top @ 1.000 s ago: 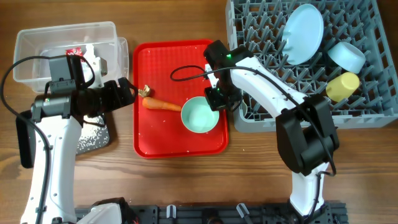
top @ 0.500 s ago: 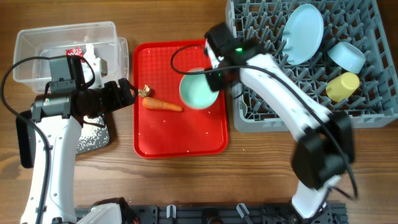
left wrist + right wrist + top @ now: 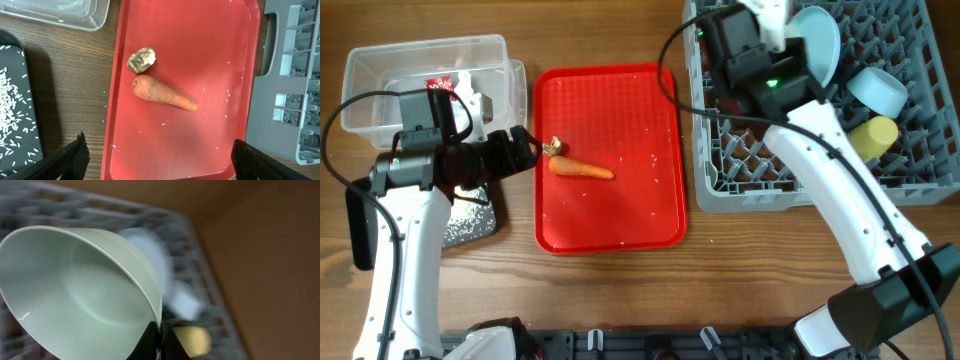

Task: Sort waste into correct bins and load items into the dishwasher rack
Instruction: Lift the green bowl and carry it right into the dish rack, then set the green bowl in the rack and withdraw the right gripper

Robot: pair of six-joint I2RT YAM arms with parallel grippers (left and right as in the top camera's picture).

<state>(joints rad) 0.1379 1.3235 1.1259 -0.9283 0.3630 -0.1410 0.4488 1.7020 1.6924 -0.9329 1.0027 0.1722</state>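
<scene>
Nearest, the left tool (image 3: 161,152) hangs spread near the carrot (image 3: 165,95) on the red tray (image 3: 200,40). Farther off, the right tool (image 3: 159,337) pinches the pale green bowl (image 3: 85,290) by its rim above the dishwasher rack (image 3: 910,165). So thin a hold could slip, or the bowl could knock the blue plate (image 3: 817,40) behind.

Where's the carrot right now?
In the overhead view the carrot lies on the red tray, in its left half, next to the small brownish food lump near the tray's left edge.
</scene>
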